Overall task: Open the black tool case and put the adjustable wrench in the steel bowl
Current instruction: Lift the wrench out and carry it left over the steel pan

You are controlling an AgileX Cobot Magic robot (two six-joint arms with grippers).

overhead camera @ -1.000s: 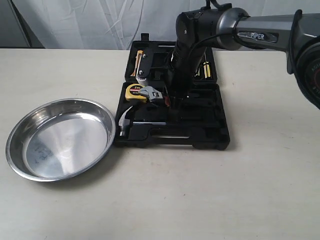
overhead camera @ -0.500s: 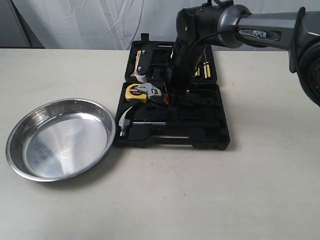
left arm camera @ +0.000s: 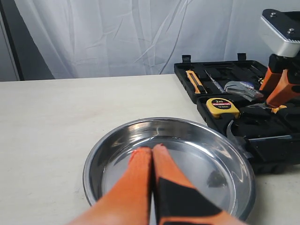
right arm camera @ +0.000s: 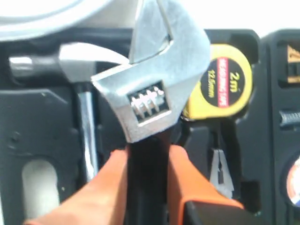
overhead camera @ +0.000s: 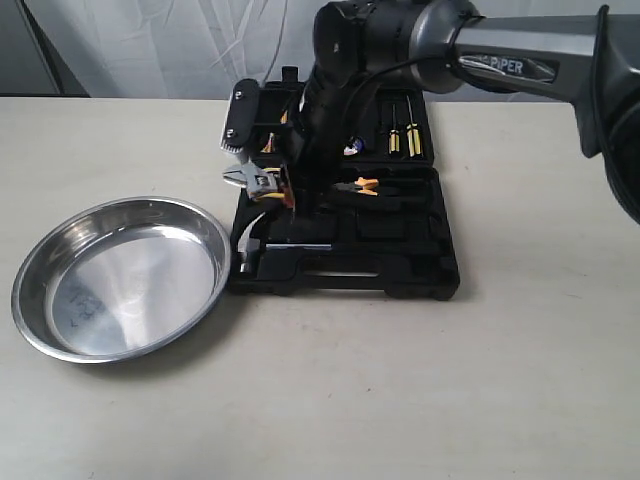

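My right end effector (right arm camera: pixel 149 157) grasps the adjustable wrench (right arm camera: pixel 154 89) by its black handle above the bowl-side edge of the open black tool case (overhead camera: pixel 400 255), while my left end effector (left arm camera: pixel 152 151), clenched empty, points toward the steel bowl (overhead camera: pixel 130 285).

The black tool case (overhead camera: pixel 400 262) lies open and flat, its lid half at twelve o'clock. The adjustable wrench (overhead camera: pixel 248 178), with a silver head and black handle, hangs above the case's nine o'clock edge, head pointing to nine. The shiny steel bowl (overhead camera: pixel 130 275) sits empty at eight o'clock, just beside the case.
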